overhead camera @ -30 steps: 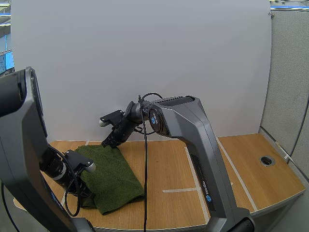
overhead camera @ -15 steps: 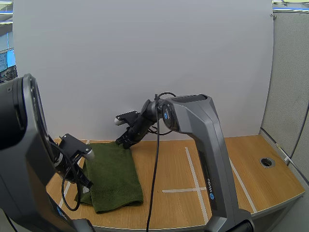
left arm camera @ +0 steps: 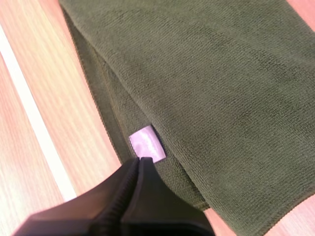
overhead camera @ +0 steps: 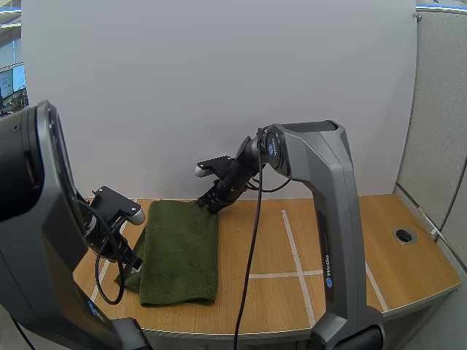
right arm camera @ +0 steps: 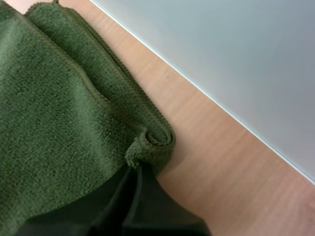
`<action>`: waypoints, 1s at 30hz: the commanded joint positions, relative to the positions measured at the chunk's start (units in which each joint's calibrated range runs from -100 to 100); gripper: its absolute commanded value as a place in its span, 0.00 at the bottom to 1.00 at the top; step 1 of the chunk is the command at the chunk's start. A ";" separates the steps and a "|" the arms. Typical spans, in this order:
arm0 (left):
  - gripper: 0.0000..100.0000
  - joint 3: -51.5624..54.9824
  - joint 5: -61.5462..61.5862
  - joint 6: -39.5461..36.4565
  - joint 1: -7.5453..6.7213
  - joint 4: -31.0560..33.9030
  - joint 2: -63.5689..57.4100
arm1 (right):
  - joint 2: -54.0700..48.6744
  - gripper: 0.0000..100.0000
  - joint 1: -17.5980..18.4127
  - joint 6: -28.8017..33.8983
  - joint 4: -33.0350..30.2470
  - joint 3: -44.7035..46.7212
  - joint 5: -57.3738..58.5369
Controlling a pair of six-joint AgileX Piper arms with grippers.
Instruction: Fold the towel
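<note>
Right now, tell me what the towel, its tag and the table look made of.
Towel: dark green, matte, soft napped pile; probably microfibre or terry. Tag: pale, glossy; likely satin or synthetic ribbon. Table: light wood grain, smooth; could be laminate or veneer.

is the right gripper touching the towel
Touching. The right wrist view shows the right gripper pinching the towel by a corner, with the cloth bunched up at its tips.

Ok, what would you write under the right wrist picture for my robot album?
The right gripper pinches a bunched corner of the green towel on the wooden table.
</note>
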 commanded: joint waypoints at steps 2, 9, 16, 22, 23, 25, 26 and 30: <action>0.00 -0.42 0.82 -0.29 0.02 -0.73 -0.47 | -1.28 0.00 -0.64 -0.95 -1.35 2.17 -0.13; 0.15 -1.09 0.11 0.86 0.02 -0.72 0.74 | -3.38 0.00 -0.79 -0.95 -1.54 5.67 -0.48; 0.42 -2.43 0.65 1.66 0.02 -0.72 3.09 | -6.31 0.00 -1.49 -0.95 -1.54 10.21 -0.83; 0.44 -2.43 0.65 2.86 0.02 0.08 3.09 | -8.06 0.00 -2.63 -0.95 -1.54 13.87 -1.02; 0.44 -2.43 0.65 3.13 0.02 0.08 3.09 | -8.40 0.00 -2.81 -1.16 -1.54 14.56 -1.49; 0.44 -2.43 0.65 3.48 0.02 0.17 3.09 | -9.50 0.00 -3.16 -1.51 -1.54 15.56 -2.27; 0.44 -2.43 0.48 3.51 0.02 0.17 3.09 | -9.75 0.00 -3.26 -2.04 -1.54 15.91 -2.27; 0.44 -2.43 0.08 3.58 0.02 0.66 3.19 | -11.76 0.00 -3.40 -2.27 -1.93 17.66 -2.92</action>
